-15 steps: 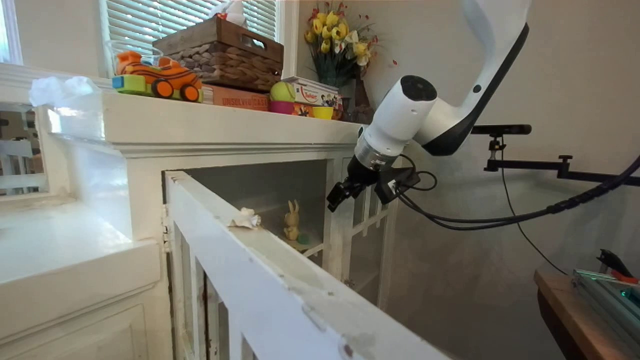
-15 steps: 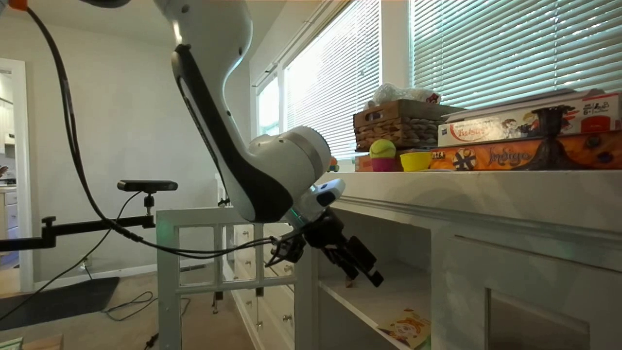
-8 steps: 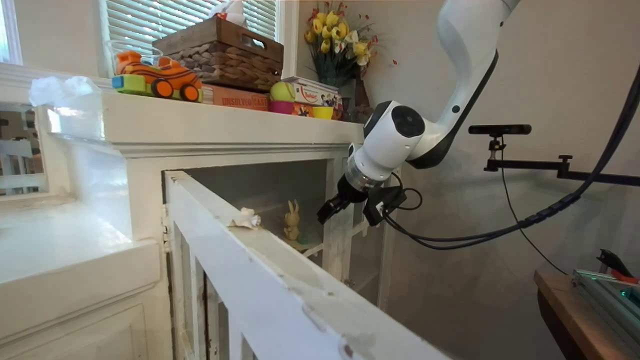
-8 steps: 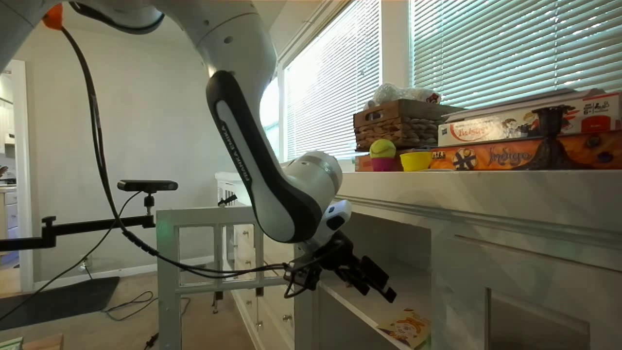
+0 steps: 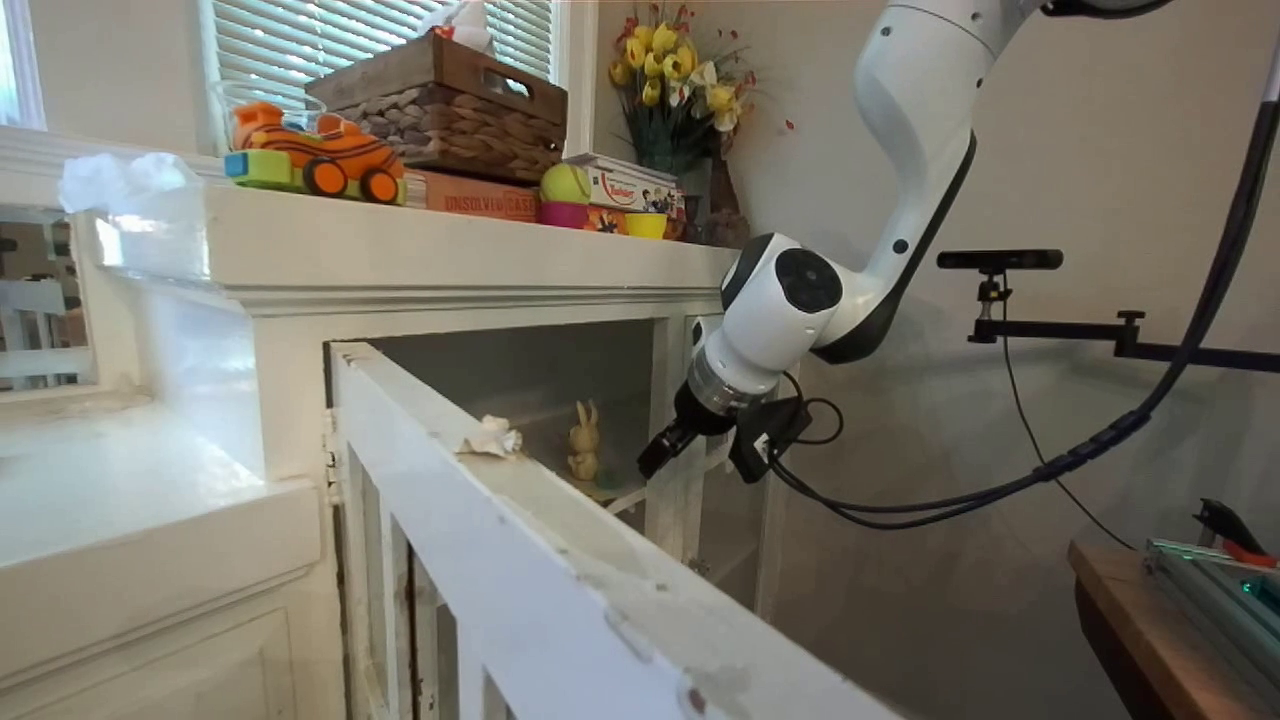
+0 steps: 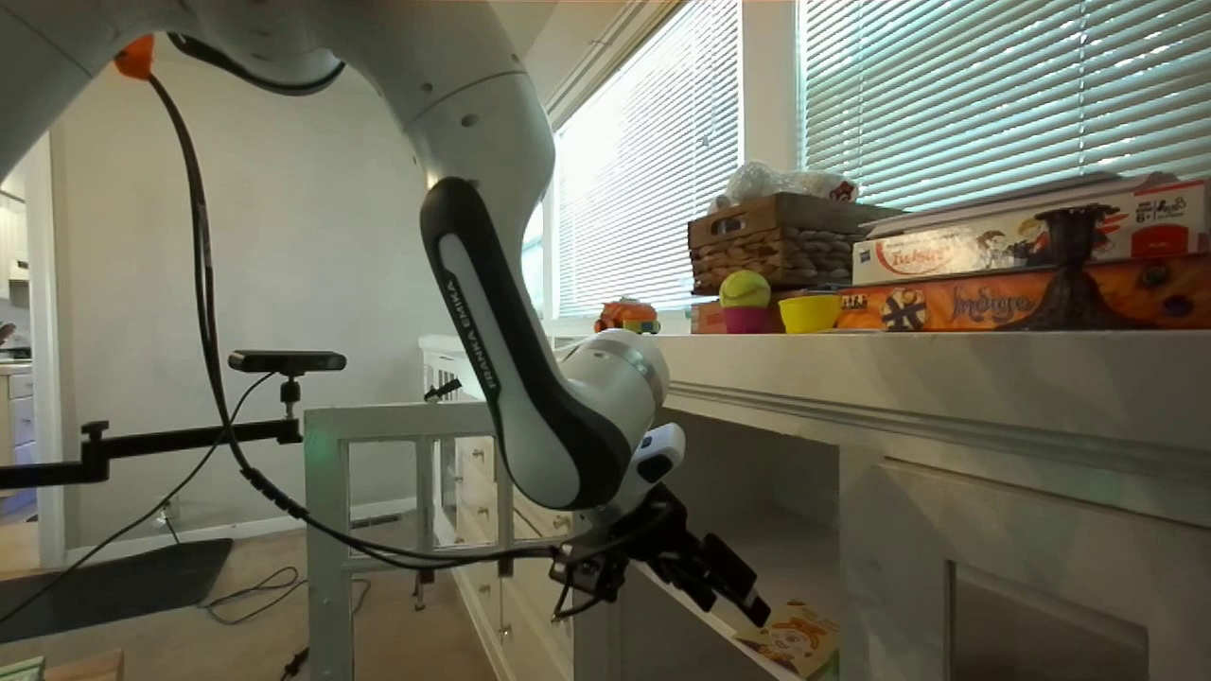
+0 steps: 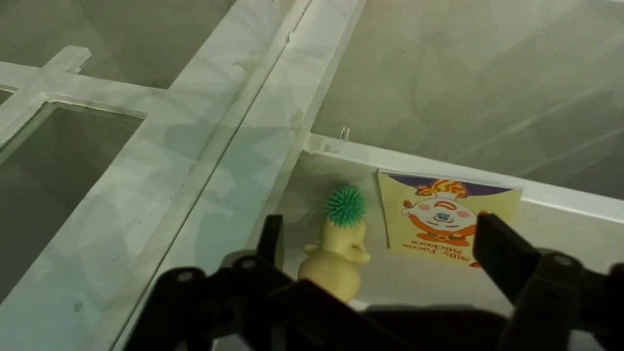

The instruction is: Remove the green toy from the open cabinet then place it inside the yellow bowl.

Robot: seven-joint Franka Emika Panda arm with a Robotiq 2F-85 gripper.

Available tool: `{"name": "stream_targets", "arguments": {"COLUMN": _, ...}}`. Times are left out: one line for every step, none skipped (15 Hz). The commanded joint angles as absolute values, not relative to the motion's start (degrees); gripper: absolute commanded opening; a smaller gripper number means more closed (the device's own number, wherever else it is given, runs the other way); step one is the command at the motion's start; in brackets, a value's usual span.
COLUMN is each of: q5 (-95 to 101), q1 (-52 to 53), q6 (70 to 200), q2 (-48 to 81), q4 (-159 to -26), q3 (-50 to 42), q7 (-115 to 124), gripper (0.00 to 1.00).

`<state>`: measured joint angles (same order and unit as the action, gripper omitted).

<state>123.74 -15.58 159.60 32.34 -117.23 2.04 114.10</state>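
Note:
The green toy, a small spiky ball (image 7: 345,205), rests on a shelf inside the white cabinet (image 6: 946,388). In the wrist view it shows beyond the fingertips, nearer the left finger (image 7: 271,241). My gripper (image 7: 382,246) stands open, its fingers wide apart and nothing held. In both exterior views the gripper (image 6: 733,610) points down toward the cabinet's opening; how far in it reaches I cannot tell. On the cabinet's top sits the yellow bowl (image 6: 810,314), also seen as a small yellow bowl (image 5: 646,225) near the top's front edge.
A cream rabbit figure (image 7: 334,273) stands close by the green toy, with a sticker booklet (image 7: 446,214) lying to its right. The cabinet's opened door (image 5: 560,540) juts outward. A wicker basket (image 6: 776,246), game boxes (image 6: 1003,236) and a tennis ball (image 6: 745,288) crowd the top.
The arm has lowered the gripper before the cabinet's opening, its tips moving down in both exterior views. The jaws have stayed open. The orange toy car has come out from behind the arm.

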Motion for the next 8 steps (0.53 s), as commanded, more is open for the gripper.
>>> {"name": "stream_targets", "arguments": {"q5": 125.45, "q1": -15.99, "q6": 160.04, "q2": 32.30, "q4": -116.97, "q3": 2.50, "q7": 115.38, "gripper": 1.00}}
{"name": "stream_targets", "arguments": {"q5": 126.08, "q1": -15.86, "q6": 159.19, "q2": 32.53, "q4": -116.76, "q3": 2.50, "q7": 115.63, "gripper": 1.00}}
{"name": "stream_targets", "arguments": {"q5": 126.40, "q1": -15.92, "q6": 158.95, "q2": 33.07, "q4": -116.24, "q3": 2.58, "q7": 115.98, "gripper": 1.00}}
{"name": "stream_targets", "arguments": {"q5": 126.57, "q1": -15.95, "q6": 158.81, "q2": 33.46, "q4": -115.87, "q3": 2.60, "q7": 116.11, "gripper": 1.00}}
{"name": "stream_targets", "arguments": {"q5": 126.91, "q1": -16.07, "q6": 158.87, "q2": 33.88, "q4": -115.39, "q3": 2.75, "q7": 116.51, "gripper": 1.00}}
{"name": "stream_targets", "arguments": {"q5": 127.37, "q1": -16.08, "q6": 158.64, "q2": 34.21, "q4": -115.02, "q3": 2.86, "q7": 116.81, "gripper": 1.00}}
{"name": "stream_targets", "arguments": {"q5": 127.48, "q1": -16.09, "q6": 158.65, "q2": 34.68, "q4": -114.57, "q3": 2.92, "q7": 116.88, "gripper": 1.00}}
{"name": "stream_targets", "arguments": {"q5": 128.22, "q1": -16.27, "q6": 158.76, "q2": 35.32, "q4": -113.78, "q3": 3.23, "q7": 117.69, "gripper": 1.00}}
